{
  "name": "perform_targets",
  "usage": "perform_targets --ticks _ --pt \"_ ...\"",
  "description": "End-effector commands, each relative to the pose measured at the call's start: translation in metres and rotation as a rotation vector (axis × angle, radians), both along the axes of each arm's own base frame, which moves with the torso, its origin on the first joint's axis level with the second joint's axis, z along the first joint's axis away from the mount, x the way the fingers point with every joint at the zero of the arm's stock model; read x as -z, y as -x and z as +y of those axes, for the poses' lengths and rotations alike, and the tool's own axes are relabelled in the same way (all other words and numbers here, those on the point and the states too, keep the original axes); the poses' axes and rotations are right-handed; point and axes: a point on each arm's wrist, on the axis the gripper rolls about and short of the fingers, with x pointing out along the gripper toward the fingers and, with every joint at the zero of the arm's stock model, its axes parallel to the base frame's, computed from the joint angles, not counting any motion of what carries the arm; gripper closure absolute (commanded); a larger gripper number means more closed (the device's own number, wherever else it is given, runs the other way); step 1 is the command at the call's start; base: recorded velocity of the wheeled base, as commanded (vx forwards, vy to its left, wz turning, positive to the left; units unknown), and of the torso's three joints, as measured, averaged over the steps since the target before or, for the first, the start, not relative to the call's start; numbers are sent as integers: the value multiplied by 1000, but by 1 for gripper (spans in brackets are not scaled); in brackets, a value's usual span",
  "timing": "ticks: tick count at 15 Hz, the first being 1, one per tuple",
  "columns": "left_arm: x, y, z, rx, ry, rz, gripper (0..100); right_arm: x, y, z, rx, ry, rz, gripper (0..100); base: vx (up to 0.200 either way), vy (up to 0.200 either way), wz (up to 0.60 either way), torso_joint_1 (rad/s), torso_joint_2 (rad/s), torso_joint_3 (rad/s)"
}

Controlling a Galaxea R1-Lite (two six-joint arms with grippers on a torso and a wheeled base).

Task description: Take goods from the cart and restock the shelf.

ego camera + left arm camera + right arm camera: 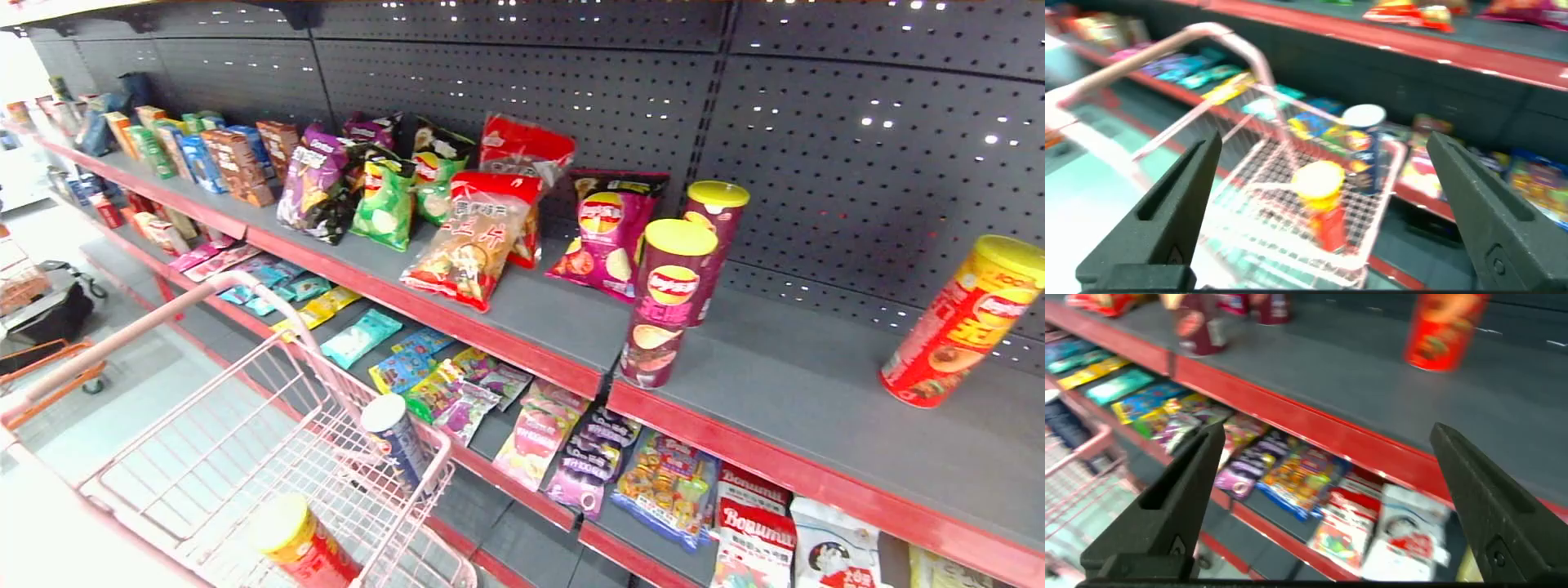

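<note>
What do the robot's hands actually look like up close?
Each is a two-fingered pincer. The left pincer and right pincer look alike: matte black, with flat, wedge-shaped fingers that taper to blunt tips. No cables or markings show, apart from a small round recess near one finger's base.

Orange trolley (77, 372) beside black bag (49, 315), floor.
</note>
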Motion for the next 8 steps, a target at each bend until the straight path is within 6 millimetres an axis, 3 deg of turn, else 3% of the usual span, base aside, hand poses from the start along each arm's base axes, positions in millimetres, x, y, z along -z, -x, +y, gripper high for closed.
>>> perform_targets --ticks 1,6,8 --pt "0 0 0 -1 0 0 0 0 0 0 -1 2 2 0 0 0 600 2 2 -2" --pt "0 0 0 -1 0 0 0 0 0 0 -1 0 2 0 0 0 600 2 0 -1" --pt "0 0 0 -1 0 0 0 0 0 0 -1 0 2 0 0 0 0 0 0 0"
